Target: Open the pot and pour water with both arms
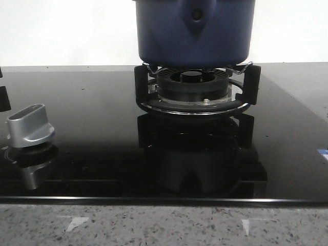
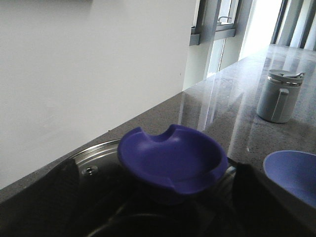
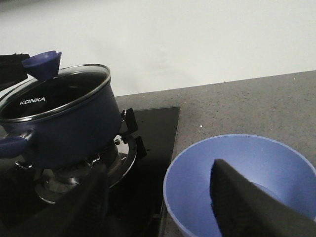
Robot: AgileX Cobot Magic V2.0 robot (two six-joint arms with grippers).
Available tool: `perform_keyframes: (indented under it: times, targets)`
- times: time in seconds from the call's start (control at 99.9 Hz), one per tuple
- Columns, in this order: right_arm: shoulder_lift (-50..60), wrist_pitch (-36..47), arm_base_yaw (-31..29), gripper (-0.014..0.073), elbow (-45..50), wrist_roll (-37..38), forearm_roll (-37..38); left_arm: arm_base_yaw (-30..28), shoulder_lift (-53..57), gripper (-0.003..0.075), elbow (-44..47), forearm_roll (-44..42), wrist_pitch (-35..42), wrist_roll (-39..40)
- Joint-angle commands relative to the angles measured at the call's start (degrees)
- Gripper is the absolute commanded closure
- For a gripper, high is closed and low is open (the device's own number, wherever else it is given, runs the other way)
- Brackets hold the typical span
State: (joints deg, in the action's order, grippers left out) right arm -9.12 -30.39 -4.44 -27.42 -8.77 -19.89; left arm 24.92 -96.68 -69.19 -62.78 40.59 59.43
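The dark navy-blue pot [image 1: 195, 36] stands on the gas burner [image 1: 193, 89], its drop-shaped handle bracket facing me. In the right wrist view the pot [image 3: 69, 128] carries its glass lid [image 3: 54, 91] with a blue knob [image 3: 43, 61]. My left gripper [image 2: 158, 200] is open, one dark finger on each side of the knob [image 2: 170, 153], just above the lid's steel rim [image 2: 94, 153]. My right gripper [image 3: 158, 170] is open and empty, low to the right of the pot, one finger [image 3: 237, 197] over the blue bowl [image 3: 237, 168].
The burner sits on a black glass hob [image 1: 92, 154] with a silver control knob [image 1: 29, 125] at the front left. A grey lidded cup [image 2: 280, 96] stands on the speckled counter beyond the blue bowl [image 2: 291, 173]. A white wall runs behind.
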Motion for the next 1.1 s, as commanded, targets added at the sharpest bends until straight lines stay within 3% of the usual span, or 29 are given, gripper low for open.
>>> perform_keyframes:
  times: [0.0, 0.14, 1.091]
  targets:
    - [-1.13, 4.16, 0.1, 0.0191, -1.67, -0.7, -0.95, 0.31, 1.71, 0.0152, -1.66, 2.61, 4.17, -0.51]
    - [-1.13, 4.16, 0.1, 0.0191, -1.67, -0.7, -0.95, 0.31, 0.34, 0.0153, -1.89, 2.48, 8.28, -0.67]
    - [-1.13, 4.16, 0.1, 0.0191, -1.67, -0.7, -1.58, 3.04, -2.88, 0.0155, -6.72, 2.35, 6.67, -0.77]
